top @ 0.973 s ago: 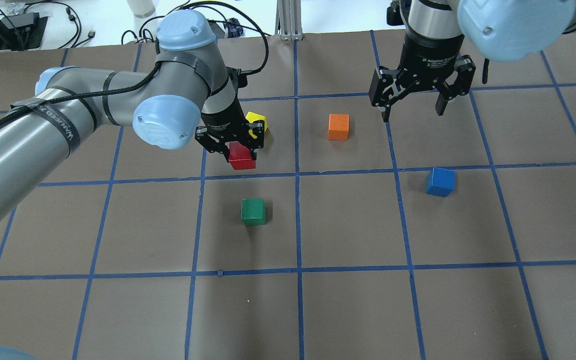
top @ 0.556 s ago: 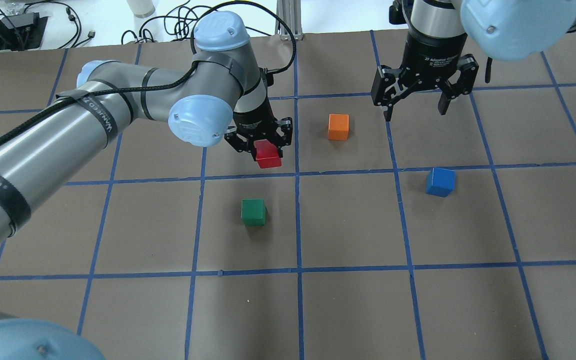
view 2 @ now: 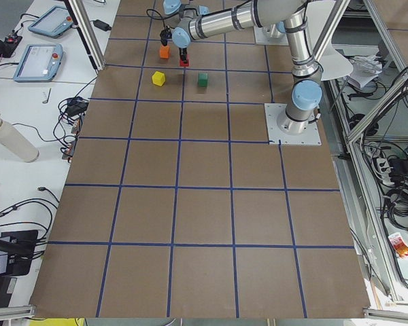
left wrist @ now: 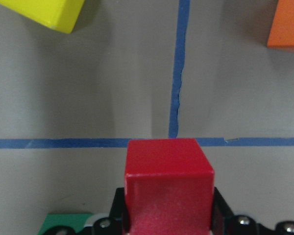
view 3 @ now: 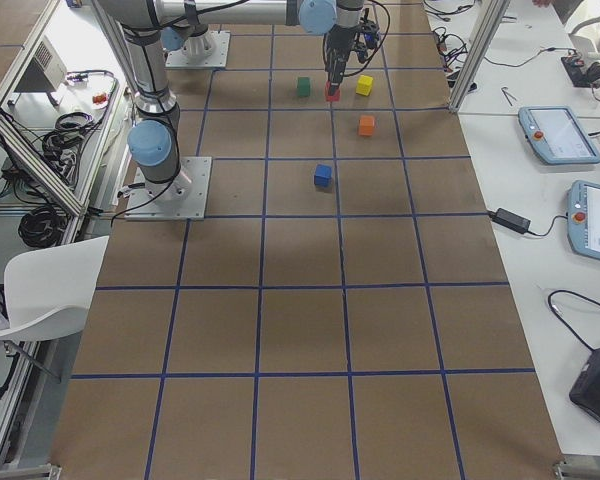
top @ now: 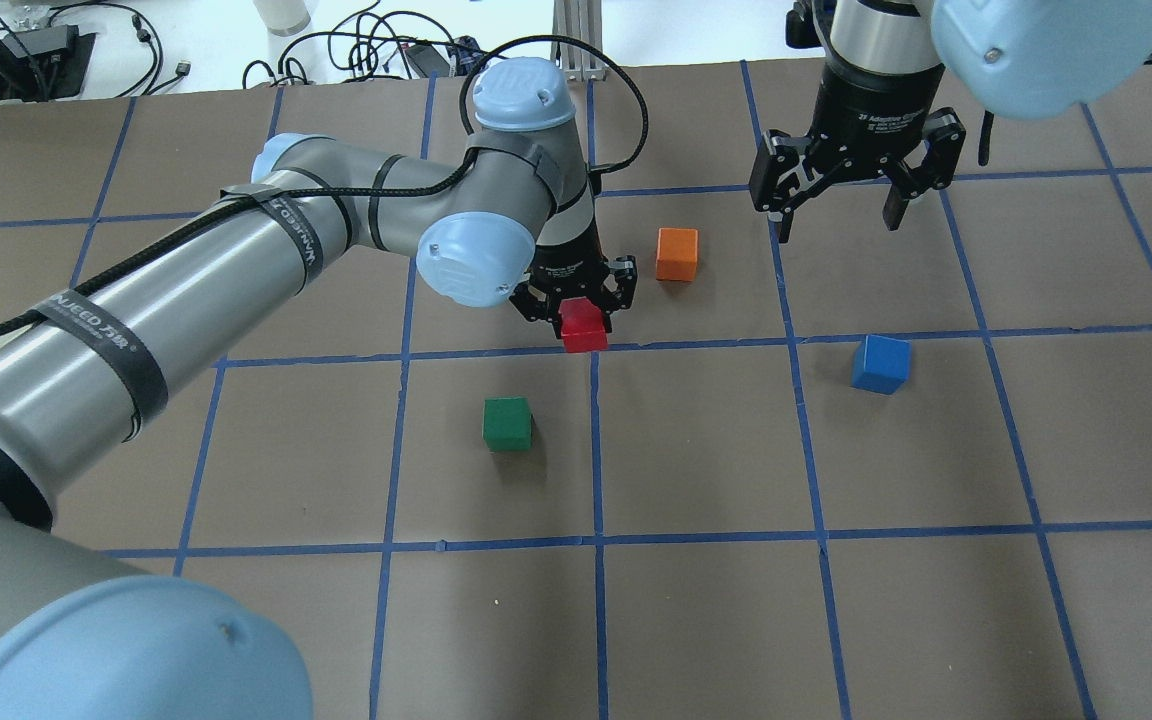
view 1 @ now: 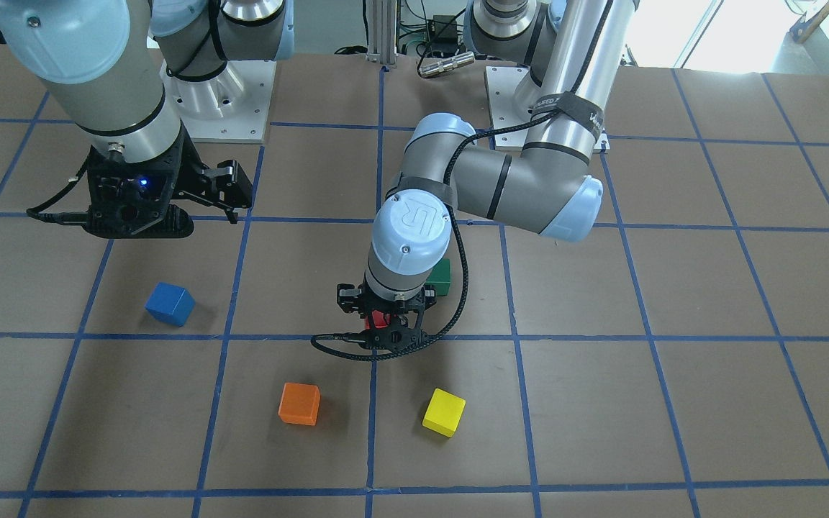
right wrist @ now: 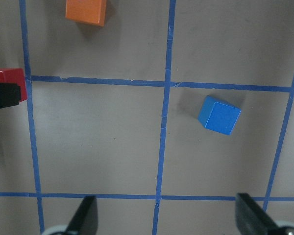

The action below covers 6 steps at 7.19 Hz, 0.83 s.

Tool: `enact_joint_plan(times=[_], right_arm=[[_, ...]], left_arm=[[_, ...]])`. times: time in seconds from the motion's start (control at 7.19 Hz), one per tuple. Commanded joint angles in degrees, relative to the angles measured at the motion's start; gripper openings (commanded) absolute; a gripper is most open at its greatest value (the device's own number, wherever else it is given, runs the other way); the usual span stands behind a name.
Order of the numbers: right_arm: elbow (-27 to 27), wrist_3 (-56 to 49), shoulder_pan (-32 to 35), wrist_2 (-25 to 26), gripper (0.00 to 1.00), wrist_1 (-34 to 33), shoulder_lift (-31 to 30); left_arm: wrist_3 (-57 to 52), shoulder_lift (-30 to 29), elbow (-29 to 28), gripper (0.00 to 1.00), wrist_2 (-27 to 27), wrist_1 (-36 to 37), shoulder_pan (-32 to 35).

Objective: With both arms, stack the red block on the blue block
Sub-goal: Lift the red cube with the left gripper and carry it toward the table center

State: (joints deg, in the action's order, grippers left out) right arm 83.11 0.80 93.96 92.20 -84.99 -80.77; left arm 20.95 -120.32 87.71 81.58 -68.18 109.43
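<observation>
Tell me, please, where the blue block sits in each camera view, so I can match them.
Front-facing: the blue block is left of centre.
Overhead: right of centre.
Exterior left: I cannot make it out at the far end.
Exterior right: upper middle.
Left wrist: not in it.
Right wrist: right of centre.
Shared landmark: the orange block, which shows in every view.

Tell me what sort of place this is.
Most likely a robotics lab workcell: two grey jointed robot arms bolted to a brown table taped into a blue grid, and grey teach pendants on the white side bench.
</observation>
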Motion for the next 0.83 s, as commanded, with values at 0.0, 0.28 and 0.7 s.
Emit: enact_joint_plan(times=[0.0,0.28,0.7], right_arm=[[-0.14,-0.01,-0.01,0.00,1.00,-0.17,0.00],[-0.23,-0.01,-0.01,0.00,1.00,-0.17,-0.01],[-0.15,-0.01,-0.01,0.00,1.00,-0.08,-0.09]], left_arm=[[0.05,-0.88,-0.08,0.00,-0.46,0.06,0.87],[-0.47,-1.49,-0.08,0.00,0.06,-0.02,0.87],[-0.56,-1.76,0.01,0.06,-0.02,-0.73,0.87]])
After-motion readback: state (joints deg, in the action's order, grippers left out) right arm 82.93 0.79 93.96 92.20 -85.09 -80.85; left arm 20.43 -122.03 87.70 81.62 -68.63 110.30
